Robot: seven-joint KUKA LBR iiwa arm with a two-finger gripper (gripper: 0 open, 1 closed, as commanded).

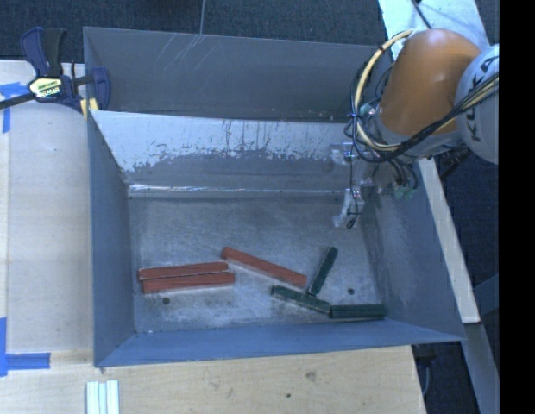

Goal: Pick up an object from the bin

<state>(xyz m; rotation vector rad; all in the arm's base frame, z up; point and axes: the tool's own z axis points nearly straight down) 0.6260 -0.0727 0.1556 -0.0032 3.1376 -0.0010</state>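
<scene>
In the bin [250, 76], a green stick [323, 271] lies near the end effector [348, 210], grip unreadable.

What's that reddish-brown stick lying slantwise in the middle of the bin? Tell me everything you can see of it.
The slanted reddish-brown flat stick is long, thin and straight, perhaps wood or plastic. It lies flat on the grey metal bin's floor, running from upper left to lower right. Its left end nears two parallel reddish-brown sticks, its right end the dark green sticks; contact cannot be told. The gripper hangs apart from it.
</scene>
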